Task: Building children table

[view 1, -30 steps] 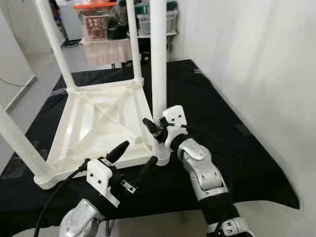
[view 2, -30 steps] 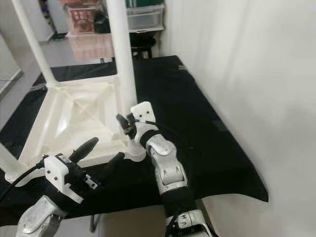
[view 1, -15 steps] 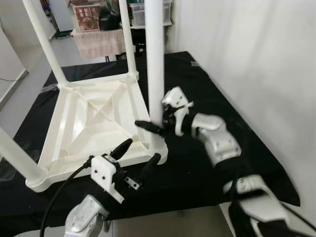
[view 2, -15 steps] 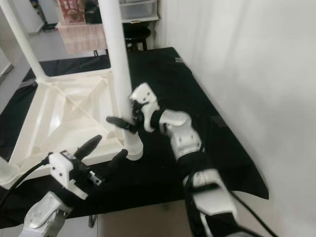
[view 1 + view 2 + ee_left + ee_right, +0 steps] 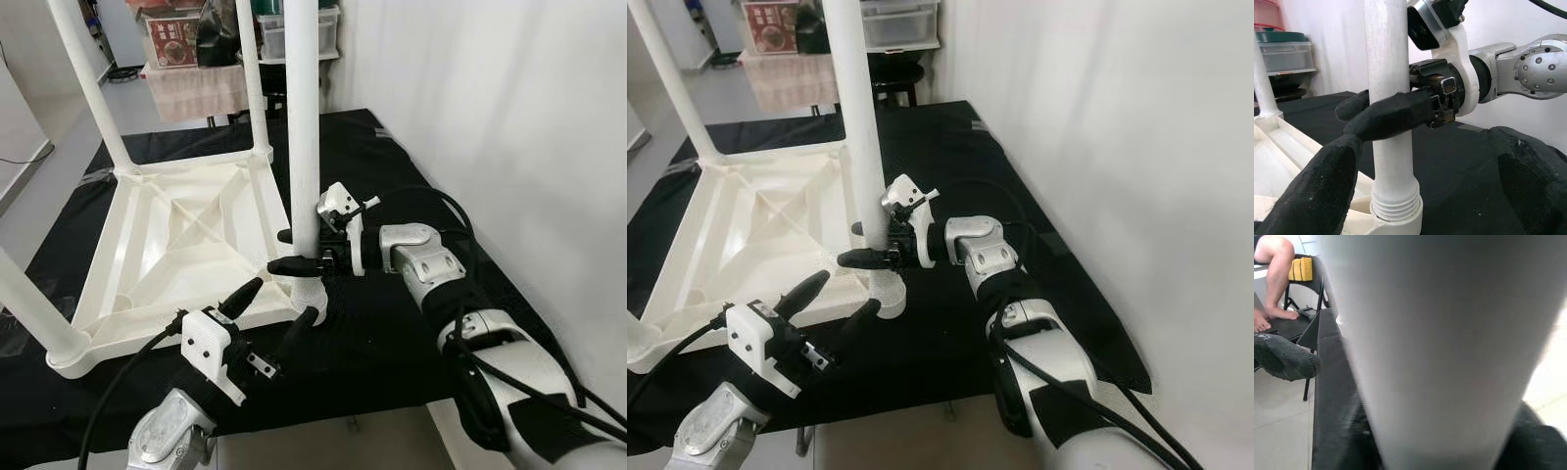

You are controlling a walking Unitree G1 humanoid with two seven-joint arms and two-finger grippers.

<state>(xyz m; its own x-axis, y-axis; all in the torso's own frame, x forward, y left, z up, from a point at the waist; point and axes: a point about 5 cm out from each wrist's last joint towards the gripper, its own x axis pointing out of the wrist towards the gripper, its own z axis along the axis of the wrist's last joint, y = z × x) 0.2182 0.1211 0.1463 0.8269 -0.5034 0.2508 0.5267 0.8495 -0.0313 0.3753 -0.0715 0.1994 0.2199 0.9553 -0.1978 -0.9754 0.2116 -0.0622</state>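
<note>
While no writing can be read on the far storage boxes [image 5: 186, 44], the left eye view shows the upturned white table top [image 5: 186, 245] on a black-covered bench [image 5: 411, 186], the right gripper [image 5: 291, 251] clamped around the near table leg [image 5: 302, 117] just above its socket. In the right eye view, bare cloth lies beside the wall [image 5: 1097, 127]. In the left wrist view, the left gripper [image 5: 1425, 181] gapes empty before that leg. The right wrist view shows the leg blurred, close up.

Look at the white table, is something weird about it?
It is upside down: the table lies on its top with its legs up. That suits building it. The right gripper is shut on the near leg, whose thread shows above the socket.
</note>
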